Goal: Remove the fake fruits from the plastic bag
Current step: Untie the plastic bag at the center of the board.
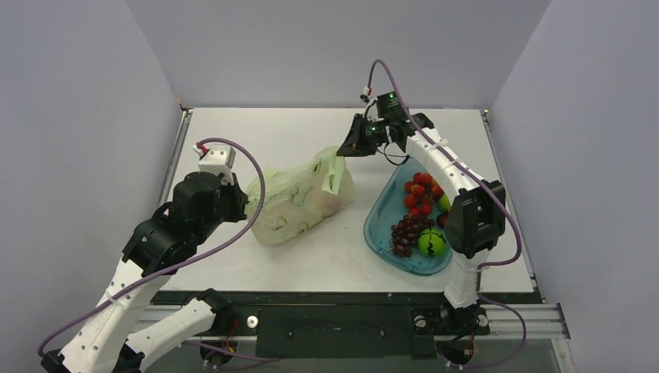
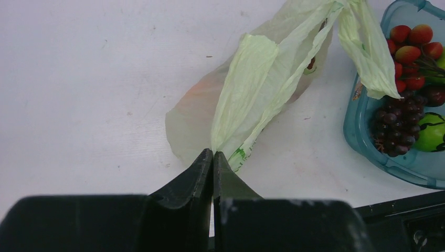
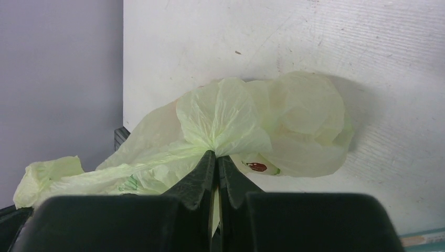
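Note:
The pale-green plastic bag (image 1: 299,200) lies on the white table, stretched between my two grippers. My left gripper (image 1: 250,207) is shut on the bag's near-left end; in the left wrist view the film (image 2: 260,79) bunches into the closed tips (image 2: 213,153). My right gripper (image 1: 346,149) is shut on the far-right end, with gathered film (image 3: 225,118) pinched at its tips (image 3: 216,153). The fake fruits in view are in a blue tray; only a faint orange tint (image 2: 195,92) shows through the film.
A blue tray (image 1: 378,233) stands to the right of the bag, holding a red cluster (image 1: 420,196), a dark grape bunch (image 1: 407,233) and a round green fruit (image 1: 432,243). One loose bag handle (image 2: 370,58) hangs short of the tray rim (image 2: 355,137). Grey walls enclose the table.

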You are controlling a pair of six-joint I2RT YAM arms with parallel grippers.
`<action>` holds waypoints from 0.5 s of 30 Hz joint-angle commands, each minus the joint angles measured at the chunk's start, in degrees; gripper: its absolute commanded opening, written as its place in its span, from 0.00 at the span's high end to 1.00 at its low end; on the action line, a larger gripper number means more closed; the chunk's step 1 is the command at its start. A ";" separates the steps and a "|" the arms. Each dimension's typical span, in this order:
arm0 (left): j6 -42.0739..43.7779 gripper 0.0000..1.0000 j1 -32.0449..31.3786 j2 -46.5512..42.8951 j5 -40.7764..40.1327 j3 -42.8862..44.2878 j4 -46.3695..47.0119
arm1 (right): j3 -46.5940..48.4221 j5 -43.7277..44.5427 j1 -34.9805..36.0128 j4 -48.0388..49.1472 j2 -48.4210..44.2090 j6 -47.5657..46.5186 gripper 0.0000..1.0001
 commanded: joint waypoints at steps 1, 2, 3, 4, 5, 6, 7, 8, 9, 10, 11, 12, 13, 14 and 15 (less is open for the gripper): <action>-1.03 1.00 0.40 1.28 2.74 -0.05 4.59 | 2.08 -2.07 -0.31 5.05 0.52 3.75 0.99; -0.98 1.00 0.36 2.55 3.61 -0.20 5.23 | 2.17 -2.19 -0.24 5.07 0.54 3.62 0.94; -0.43 1.00 0.40 3.19 4.08 -0.12 6.43 | 2.13 -2.43 -0.23 5.07 0.49 3.24 0.90; -0.06 1.00 0.41 4.63 5.24 0.27 6.89 | 1.72 -2.55 -0.16 5.04 0.09 3.01 0.81; 1.01 1.00 0.42 5.37 5.86 0.64 7.57 | 1.33 -2.85 -0.10 5.00 -0.26 2.47 0.76; 1.45 1.00 0.42 6.60 7.14 1.32 7.77 | 0.25 -3.07 0.05 4.92 -1.04 2.01 0.68; 2.13 1.00 0.44 7.10 7.60 1.56 8.07 | -0.37 -3.33 0.18 4.57 -2.16 0.62 0.60; 2.28 1.00 0.43 7.76 8.25 1.81 8.24 | -1.80 -3.51 0.56 4.18 -2.74 -0.28 0.56; 2.47 1.00 0.44 7.95 8.55 1.81 8.56 | -2.54 -3.71 1.19 3.20 -3.97 -2.44 0.51; 2.49 1.00 0.43 8.17 9.04 1.59 8.75 | -4.01 -3.84 1.54 1.93 -4.62 -3.56 0.49; 2.50 1.00 0.42 8.28 9.30 1.52 8.98 | -4.61 -3.86 2.40 1.05 -5.89 -6.03 0.45; 2.46 1.00 0.46 8.25 9.76 1.27 9.04 | -5.61 -3.57 2.85 -0.94 -6.45 -7.25 0.41; 2.26 1.00 0.43 8.19 10.15 1.19 9.09 | -6.02 -2.16 3.82 -2.09 -7.54 -9.67 0.35; 2.12 1.00 0.47 8.12 10.34 1.06 9.06 | -6.89 0.47 4.39 -4.19 -8.07 -10.83 0.33; 2.01 1.00 0.50 8.08 10.92 0.96 8.92 | -8.11 1.89 5.33 -4.99 -9.13 -12.68 0.32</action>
